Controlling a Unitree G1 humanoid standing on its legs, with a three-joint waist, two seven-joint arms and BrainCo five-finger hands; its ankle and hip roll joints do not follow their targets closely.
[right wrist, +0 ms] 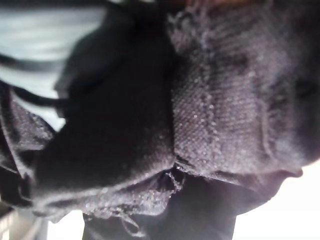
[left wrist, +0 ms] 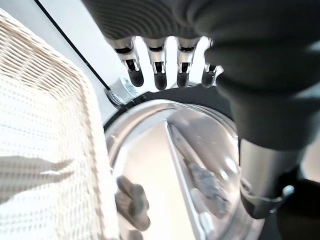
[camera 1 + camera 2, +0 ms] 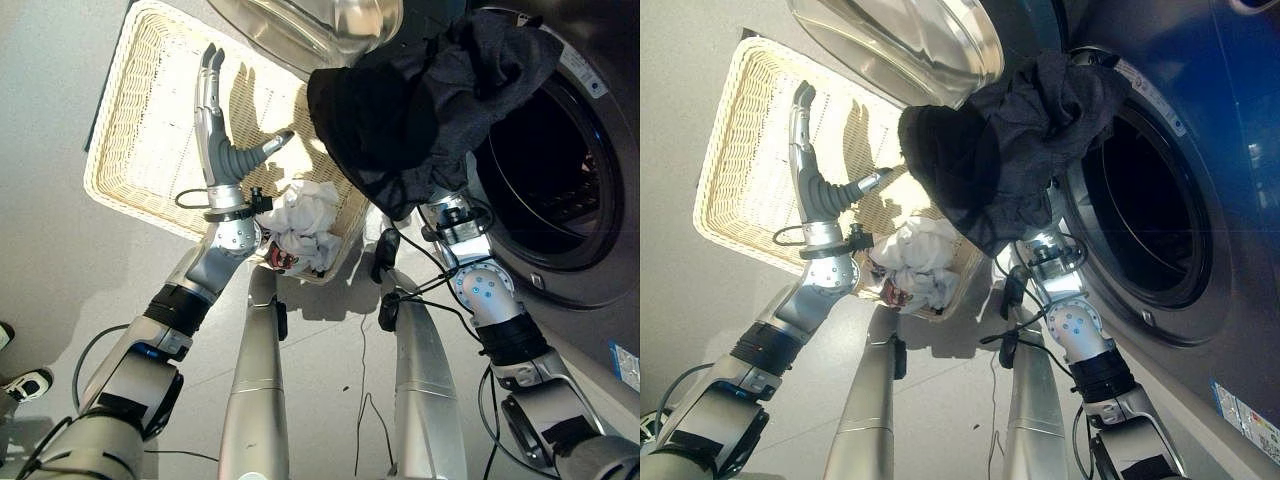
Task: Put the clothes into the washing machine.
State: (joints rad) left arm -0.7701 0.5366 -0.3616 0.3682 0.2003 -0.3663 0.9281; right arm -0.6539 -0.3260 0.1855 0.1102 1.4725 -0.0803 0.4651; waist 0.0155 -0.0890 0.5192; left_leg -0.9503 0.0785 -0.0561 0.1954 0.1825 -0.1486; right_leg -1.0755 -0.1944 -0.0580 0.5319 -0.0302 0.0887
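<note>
A dark garment (image 3: 420, 110) hangs bunched over my right hand, right at the rim of the washing machine's round opening (image 3: 560, 170). It covers the hand completely, and just the right wrist (image 3: 452, 215) shows below it. From the right wrist, the dark cloth (image 1: 200, 125) is very close. My left hand (image 3: 220, 140) is held up open over the wicker basket (image 3: 100, 170), fingers straight and holding nothing. White clothes (image 3: 305, 225) lie crumpled in the basket's near corner, with something red (image 3: 283, 260) under them.
The washer's glass door (image 3: 320, 25) stands swung open above the basket and also appears past my left fingers (image 2: 160, 75). The basket sits on the grey floor left of the machine. A person's shoe (image 3: 25, 383) is at the lower left.
</note>
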